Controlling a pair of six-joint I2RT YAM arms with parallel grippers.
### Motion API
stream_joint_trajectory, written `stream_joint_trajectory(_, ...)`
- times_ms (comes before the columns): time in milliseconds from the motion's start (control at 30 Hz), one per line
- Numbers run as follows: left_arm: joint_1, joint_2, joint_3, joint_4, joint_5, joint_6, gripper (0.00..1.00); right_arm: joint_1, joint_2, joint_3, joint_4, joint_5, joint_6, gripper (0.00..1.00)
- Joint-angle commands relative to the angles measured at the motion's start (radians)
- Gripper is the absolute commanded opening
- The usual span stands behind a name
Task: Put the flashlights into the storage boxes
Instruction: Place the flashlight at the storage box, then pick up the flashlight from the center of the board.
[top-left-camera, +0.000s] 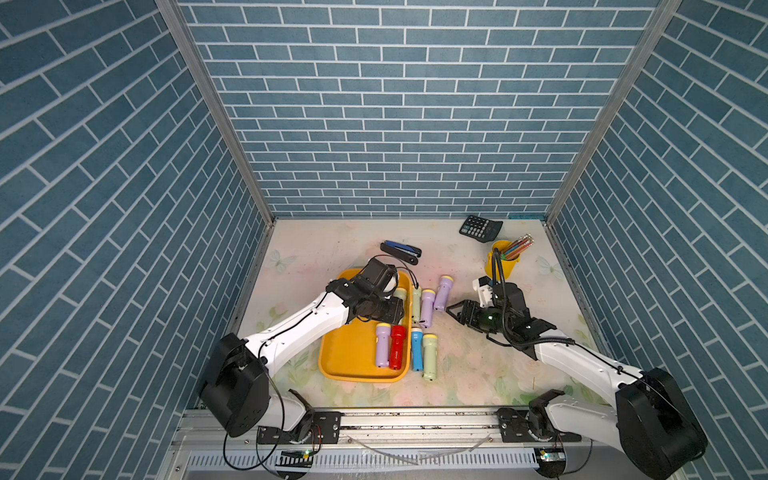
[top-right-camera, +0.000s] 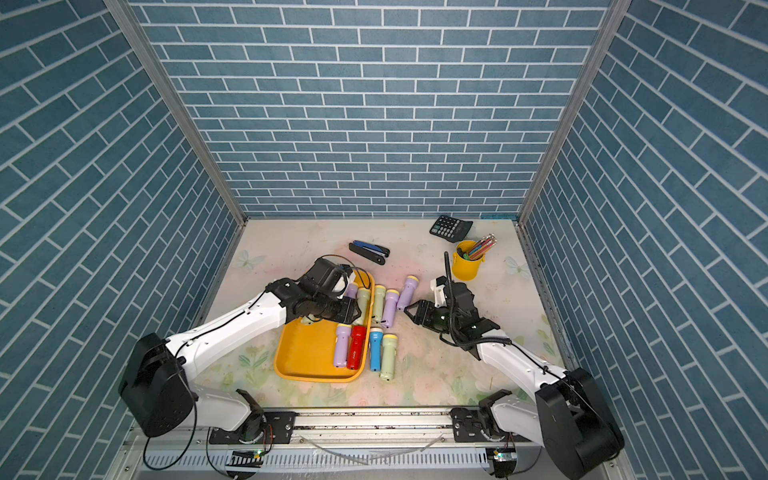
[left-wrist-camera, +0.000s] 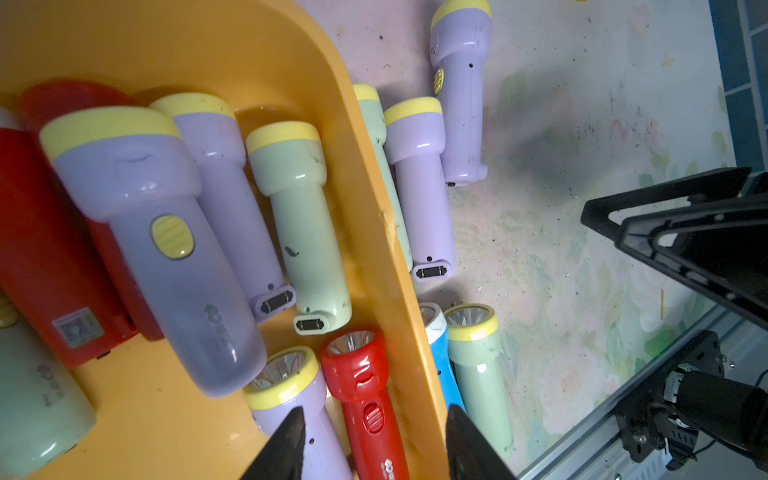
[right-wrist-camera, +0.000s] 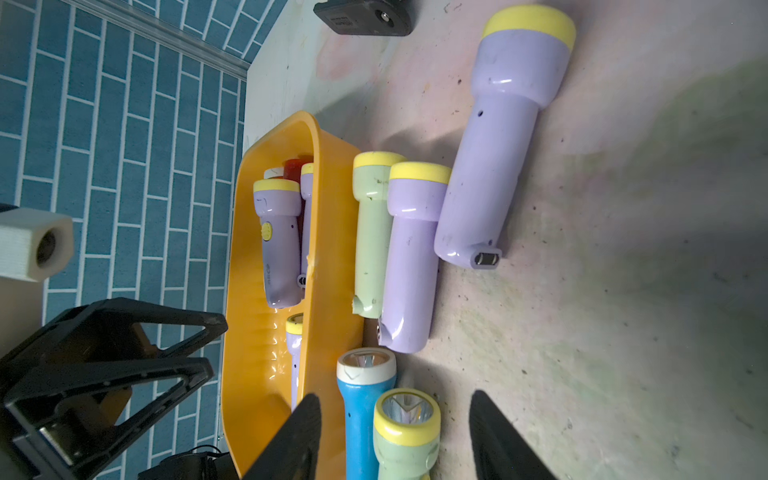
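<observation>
With my left gripper (left-wrist-camera: 376, 417) and right gripper (right-wrist-camera: 395, 401) both parted and empty, my right could pinch the neighbouring blue flashlight (right-wrist-camera: 360, 419) and green flashlight (right-wrist-camera: 406, 436) together.

We record: left arm (top-left-camera: 299, 328), right arm (top-left-camera: 582, 361) white-shelled, black-jointed | cables (top-left-camera: 540, 342) black | left pincer (left-wrist-camera: 374, 415), right pincer (right-wrist-camera: 395, 399) black, wedge-tipped.

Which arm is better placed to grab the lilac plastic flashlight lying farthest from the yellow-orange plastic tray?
Right. The right gripper, open and empty, sits beside that lilac plastic flashlight. The left gripper hangs open over the yellow-orange plastic tray, farther off.
</observation>
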Motion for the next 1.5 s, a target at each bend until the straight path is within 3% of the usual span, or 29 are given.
stream_joint_trajectory(0, 0.0, 0.043, 0.059, -0.036, -0.003, 0.044, 0.55, -0.032, 0.028, 0.054, -0.037, -0.007, -0.046, 0.58)
stream_joint_trajectory(267, -0.019, 0.189, 0.221, -0.077, -0.018, 0.084, 0.55, -0.076, 0.094, 0.2, -0.252, 0.062, -0.218, 0.59)
stream_joint_trajectory(533, -0.057, 0.364, 0.419, -0.133, -0.027, 0.108, 0.55, -0.184, 0.141, 0.191, -0.192, -0.006, -0.235, 0.59)
stream_joint_trajectory(1000, -0.106, 0.642, 0.72, -0.223, 0.004, 0.137, 0.55, -0.272, 0.151, 0.141, -0.164, -0.066, -0.253, 0.59)
stream_joint_trajectory(1467, -0.138, 0.824, 0.897, -0.266, 0.012, 0.125, 0.54, -0.332, 0.108, 0.094, -0.171, -0.106, -0.264, 0.59)
